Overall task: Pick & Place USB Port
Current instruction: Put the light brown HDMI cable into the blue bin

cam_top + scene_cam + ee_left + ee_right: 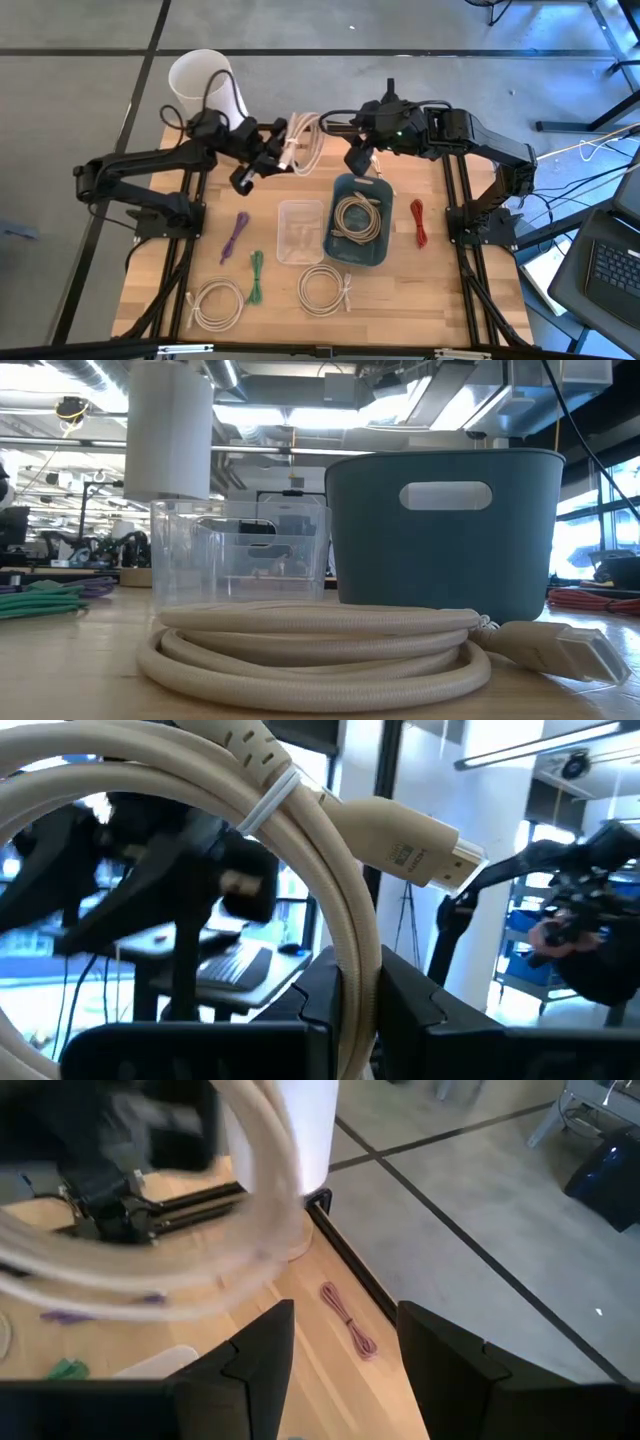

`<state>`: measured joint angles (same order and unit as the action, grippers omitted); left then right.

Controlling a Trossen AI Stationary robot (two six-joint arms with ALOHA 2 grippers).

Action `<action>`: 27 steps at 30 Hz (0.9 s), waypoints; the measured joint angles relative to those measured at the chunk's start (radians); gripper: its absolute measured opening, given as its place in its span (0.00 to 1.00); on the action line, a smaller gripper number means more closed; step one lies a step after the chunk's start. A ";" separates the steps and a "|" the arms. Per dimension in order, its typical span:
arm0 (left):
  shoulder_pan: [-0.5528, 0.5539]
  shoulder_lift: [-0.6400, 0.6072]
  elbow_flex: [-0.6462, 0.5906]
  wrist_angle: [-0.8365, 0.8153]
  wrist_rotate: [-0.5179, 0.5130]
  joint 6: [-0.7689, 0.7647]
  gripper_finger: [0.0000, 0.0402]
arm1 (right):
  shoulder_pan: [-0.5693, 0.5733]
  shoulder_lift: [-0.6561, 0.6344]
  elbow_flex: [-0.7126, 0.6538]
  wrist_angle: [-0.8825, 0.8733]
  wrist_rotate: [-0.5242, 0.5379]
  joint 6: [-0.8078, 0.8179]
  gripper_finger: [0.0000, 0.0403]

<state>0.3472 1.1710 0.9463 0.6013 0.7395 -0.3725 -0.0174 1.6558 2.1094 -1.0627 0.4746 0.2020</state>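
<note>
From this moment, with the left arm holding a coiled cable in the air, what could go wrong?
1. The left tool pinches only one side of the beige coiled cable; the loops hang free and could slip or swing.
2. The right tool waits open close beside the coil, so a loop might catch on it.
3. The blue bin already holds a coil, and dangling loops may snag on its rim.

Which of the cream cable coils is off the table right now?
The coil clamped in the left claw, held up at the table's far edge. One lies in the blue bin; two lie flat near the front edge.
</note>
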 joint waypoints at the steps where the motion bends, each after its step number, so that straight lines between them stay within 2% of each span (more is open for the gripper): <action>1: 0.004 0.013 0.000 0.003 0.000 0.000 0.08 | 0.000 0.000 0.000 0.009 -0.011 0.000 0.45; 10: 0.015 0.095 -0.001 0.200 0.070 -0.077 0.08 | 0.000 0.005 0.000 0.077 -0.030 -0.004 0.45; 18: 0.000 0.164 0.010 0.382 0.094 -0.167 0.08 | 0.000 0.044 0.000 0.167 -0.031 -0.073 0.45; 25: -0.023 0.227 0.111 0.387 0.190 -0.196 0.08 | -0.003 0.087 0.000 0.203 -0.035 -0.079 0.45; 27: -0.025 0.247 0.135 0.383 0.220 -0.212 0.08 | -0.003 0.095 0.000 0.199 -0.038 -0.079 0.41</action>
<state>0.3218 1.4183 1.0812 0.9844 0.9596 -0.5843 -0.0204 1.7506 2.1094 -0.8634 0.4368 0.1227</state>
